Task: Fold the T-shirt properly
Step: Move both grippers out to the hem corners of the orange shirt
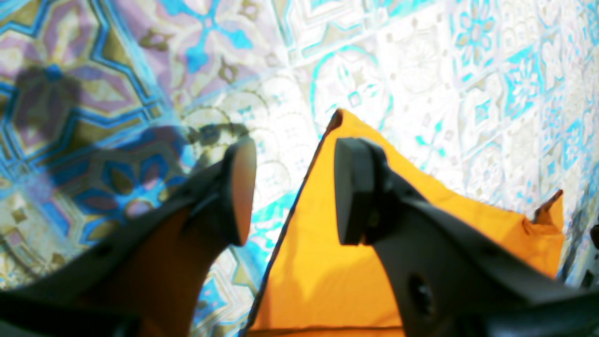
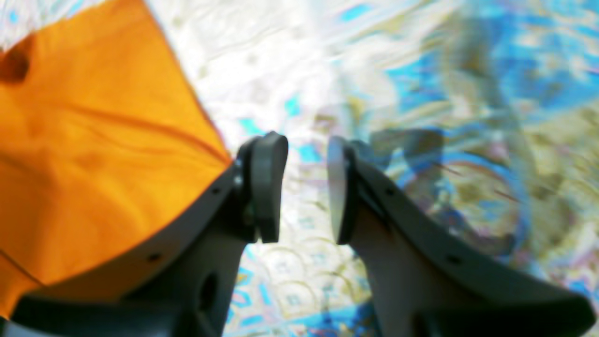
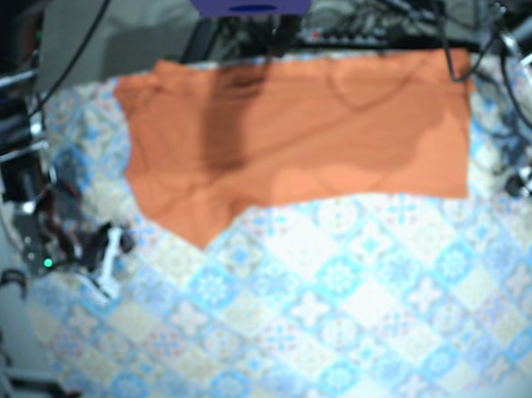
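Bright light washes out the patterned tablecloth [image 1: 468, 70] in the 2 wrist views, and they look blurry. The base view is soft, with a dark shadow on the orange T-shirt [image 3: 316, 136].

Robotics lab: tangled cables [image 3: 365, 23]

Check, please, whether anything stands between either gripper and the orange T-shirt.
Nothing visible does. The left gripper hangs open over the edge of the T-shirt, and the right gripper is open just beside it; only bare patterned tablecloth lies between.
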You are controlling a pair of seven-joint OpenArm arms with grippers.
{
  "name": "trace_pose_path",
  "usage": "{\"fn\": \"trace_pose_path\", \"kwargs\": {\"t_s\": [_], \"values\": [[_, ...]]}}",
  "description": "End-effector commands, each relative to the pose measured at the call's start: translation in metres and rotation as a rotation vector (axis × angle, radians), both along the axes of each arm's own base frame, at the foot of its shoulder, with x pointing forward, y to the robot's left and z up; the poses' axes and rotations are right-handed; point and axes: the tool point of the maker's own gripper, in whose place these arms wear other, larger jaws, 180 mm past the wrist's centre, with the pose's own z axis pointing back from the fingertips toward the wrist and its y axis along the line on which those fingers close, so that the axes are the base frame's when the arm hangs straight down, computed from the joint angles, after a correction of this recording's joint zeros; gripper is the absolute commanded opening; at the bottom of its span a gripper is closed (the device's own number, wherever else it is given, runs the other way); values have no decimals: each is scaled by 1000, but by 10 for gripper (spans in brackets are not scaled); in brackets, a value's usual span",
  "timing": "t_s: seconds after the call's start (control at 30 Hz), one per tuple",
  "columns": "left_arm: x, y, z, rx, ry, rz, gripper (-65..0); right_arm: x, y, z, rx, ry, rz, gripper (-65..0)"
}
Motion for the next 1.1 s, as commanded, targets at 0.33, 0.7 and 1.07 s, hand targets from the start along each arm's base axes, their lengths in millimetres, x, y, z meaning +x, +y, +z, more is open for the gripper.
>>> {"fn": "trace_pose_path", "kwargs": {"t_s": [0.33, 0.7, 1.07], "values": [[-10, 12, 6, 26, -4, 10, -384, 4, 57, 12, 94, -85, 122, -484], [-10, 13, 5, 26, -3, 11, -386, -9, 92, 14, 190, -109, 160, -484], [-10, 13, 5, 26, -3, 11, -386, 12, 70, 58, 580, -125, -192, -401]]}}
